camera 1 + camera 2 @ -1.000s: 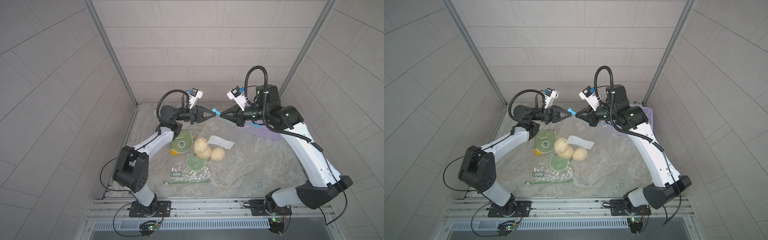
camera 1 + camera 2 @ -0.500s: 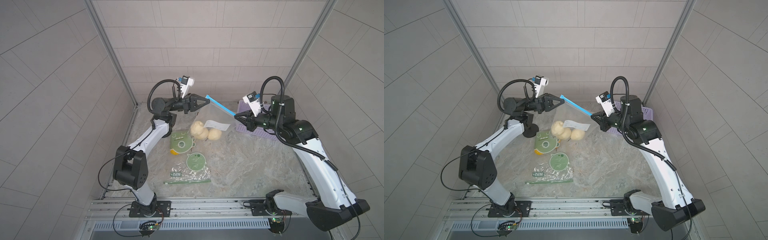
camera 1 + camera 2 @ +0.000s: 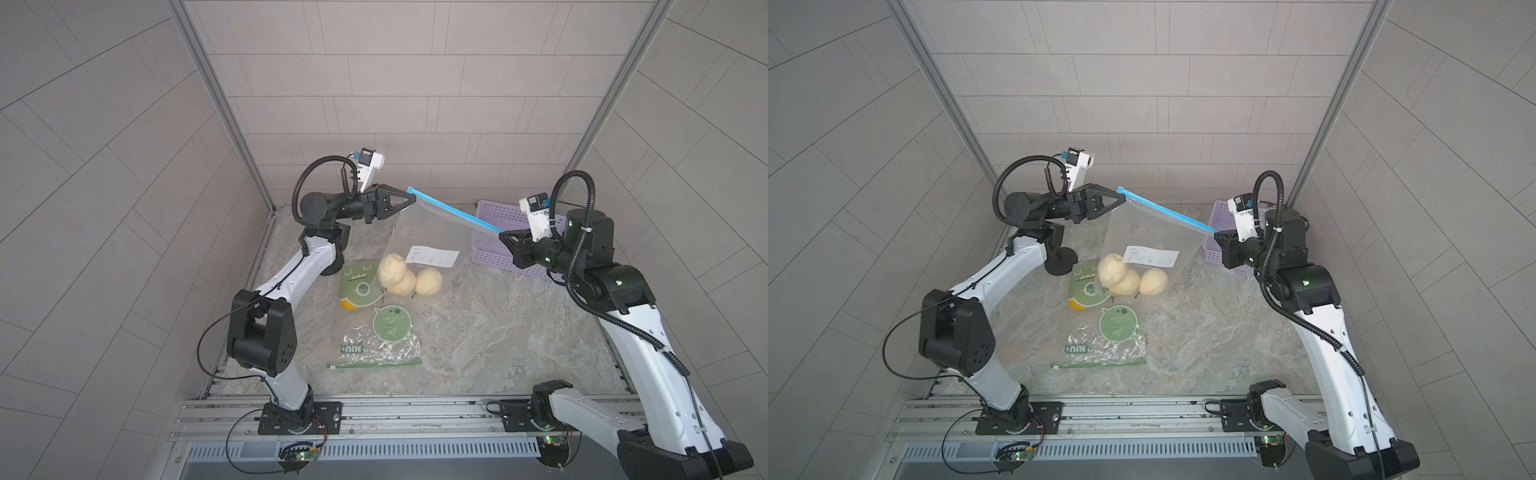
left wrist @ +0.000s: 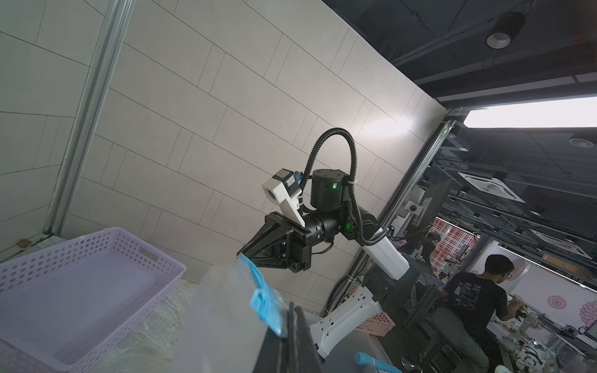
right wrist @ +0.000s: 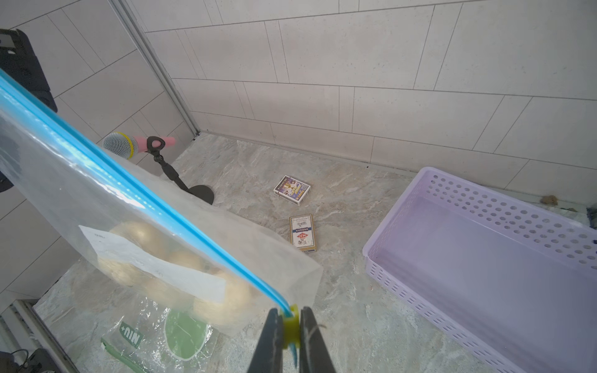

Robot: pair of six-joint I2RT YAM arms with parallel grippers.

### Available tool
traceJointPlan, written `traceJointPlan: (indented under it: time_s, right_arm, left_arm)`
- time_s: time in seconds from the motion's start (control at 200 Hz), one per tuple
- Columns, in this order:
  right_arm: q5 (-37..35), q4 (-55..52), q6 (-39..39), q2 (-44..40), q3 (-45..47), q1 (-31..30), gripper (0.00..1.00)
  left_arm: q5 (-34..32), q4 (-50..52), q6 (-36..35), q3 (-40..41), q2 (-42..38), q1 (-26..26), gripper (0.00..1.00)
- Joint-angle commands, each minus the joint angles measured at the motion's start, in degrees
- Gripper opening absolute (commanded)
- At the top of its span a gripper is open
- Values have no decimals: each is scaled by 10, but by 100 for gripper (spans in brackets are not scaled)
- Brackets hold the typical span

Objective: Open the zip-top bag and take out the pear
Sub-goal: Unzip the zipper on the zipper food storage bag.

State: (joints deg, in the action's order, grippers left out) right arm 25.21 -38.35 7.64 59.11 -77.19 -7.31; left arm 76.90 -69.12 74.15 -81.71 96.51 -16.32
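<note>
A clear zip-top bag (image 3: 430,232) (image 3: 1144,232) hangs stretched between both grippers, its blue zip strip (image 3: 453,210) taut. Three pale yellow pears (image 3: 402,279) (image 3: 1121,276) (image 5: 145,239) sit in its bottom, low over the table. My left gripper (image 3: 411,195) (image 3: 1122,198) (image 4: 292,306) is shut on the bag's corner at the strip's left end. At the strip's other end my right gripper (image 3: 501,233) (image 3: 1217,234) (image 5: 289,318) is shut on the yellow slider (image 5: 289,326). Whether the mouth gapes cannot be told.
A purple perforated basket (image 3: 496,210) (image 5: 484,258) stands at the back right, just behind the right gripper. A green printed pouch (image 3: 357,286) and a flat clear bag with a green sticker (image 3: 380,343) lie below the pears. A microphone on a stand (image 5: 129,147) and two card boxes (image 5: 292,189) sit at the back.
The grippers, close together a second ago, have drawn far apart. The right one went right along the zip strip, the left one left and back. The bag and pears shifted towards the back.
</note>
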Motion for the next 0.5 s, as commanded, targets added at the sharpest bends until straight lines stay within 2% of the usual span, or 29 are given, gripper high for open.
traceJointPlan:
  time_s: [0.0, 0.235, 0.495]
  right_arm:
    - [-74, -28, 22, -8, 18, 25, 4]
    - [126, 94, 39, 12, 9, 24, 5]
    - [197, 196, 41, 14, -13, 20, 8]
  left_arm:
    - [-55, -64, 10, -34, -15, 17, 0]
    - [-61, -62, 1, -44, 32, -31, 0]
    - [-63, -42, -19, -101, 97, -63, 0]
